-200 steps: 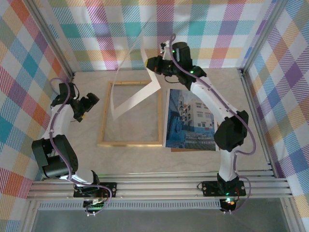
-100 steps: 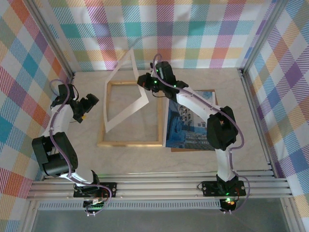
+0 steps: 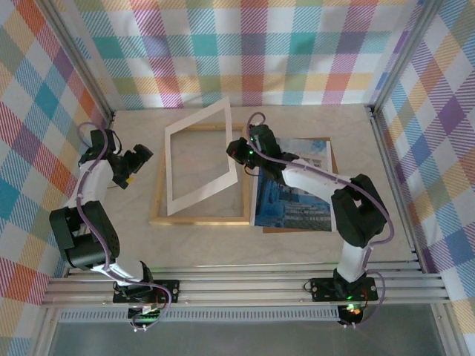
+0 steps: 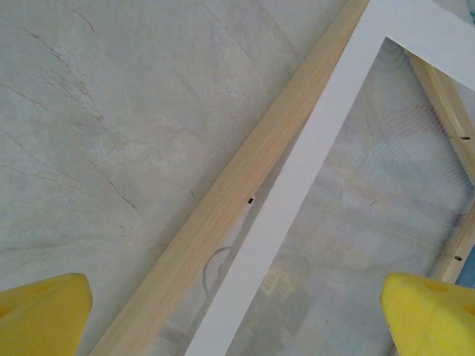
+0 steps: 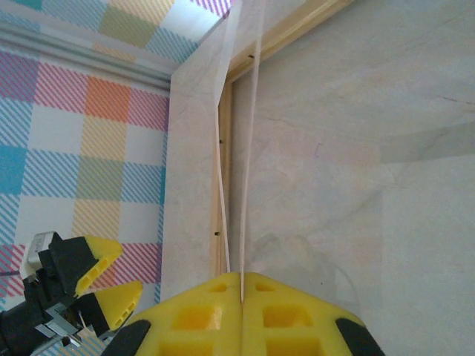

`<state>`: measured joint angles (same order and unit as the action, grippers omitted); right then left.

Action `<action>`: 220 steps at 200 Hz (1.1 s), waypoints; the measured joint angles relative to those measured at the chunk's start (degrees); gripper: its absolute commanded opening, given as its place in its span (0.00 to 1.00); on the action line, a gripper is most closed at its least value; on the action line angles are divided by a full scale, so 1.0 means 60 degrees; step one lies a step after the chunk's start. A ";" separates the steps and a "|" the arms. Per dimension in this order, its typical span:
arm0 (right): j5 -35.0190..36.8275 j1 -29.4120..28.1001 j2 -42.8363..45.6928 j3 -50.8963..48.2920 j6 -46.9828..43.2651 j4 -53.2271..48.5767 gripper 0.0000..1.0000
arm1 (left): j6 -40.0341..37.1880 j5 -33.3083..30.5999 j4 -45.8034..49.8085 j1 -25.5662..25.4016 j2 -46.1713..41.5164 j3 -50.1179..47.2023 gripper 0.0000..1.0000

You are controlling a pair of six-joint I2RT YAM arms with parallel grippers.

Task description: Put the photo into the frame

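The frame (image 3: 200,220), thin light wood with a clear pane, lies flat left of centre. My right gripper (image 3: 236,150) is shut on the right edge of a white mat border (image 3: 197,117), which hangs tilted over the frame. In the right wrist view the yellow fingers (image 5: 193,319) pinch the mat (image 5: 247,148) edge-on above the frame's rail (image 5: 293,31). The photo (image 3: 293,196) of blue buildings lies flat to the right of the frame. My left gripper (image 3: 132,167) stands open left of the frame; its view shows the frame rail (image 4: 245,193) and the mat (image 4: 312,163) between the fingertips (image 4: 41,311).
A brown backing board (image 3: 324,142) lies under the photo. Plaid walls close in the table on the left, back and right. The right arm reaches across the photo. Metal rails run along the near edge.
The right gripper has swung the white mat down from high near the back wall and toward the frame, so it now hangs low over it. The left arm has not moved.
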<state>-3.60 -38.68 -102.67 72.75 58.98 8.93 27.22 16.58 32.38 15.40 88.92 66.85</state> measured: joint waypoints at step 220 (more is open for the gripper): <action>0.1322 -0.0382 0.0758 -0.1639 0.1810 -0.0539 0.00 | 0.0018 0.0080 -0.0171 -0.0244 0.0244 -0.0015 1.00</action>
<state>4.34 -40.97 -98.13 62.92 69.84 5.69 27.33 17.06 31.35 13.93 90.39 66.76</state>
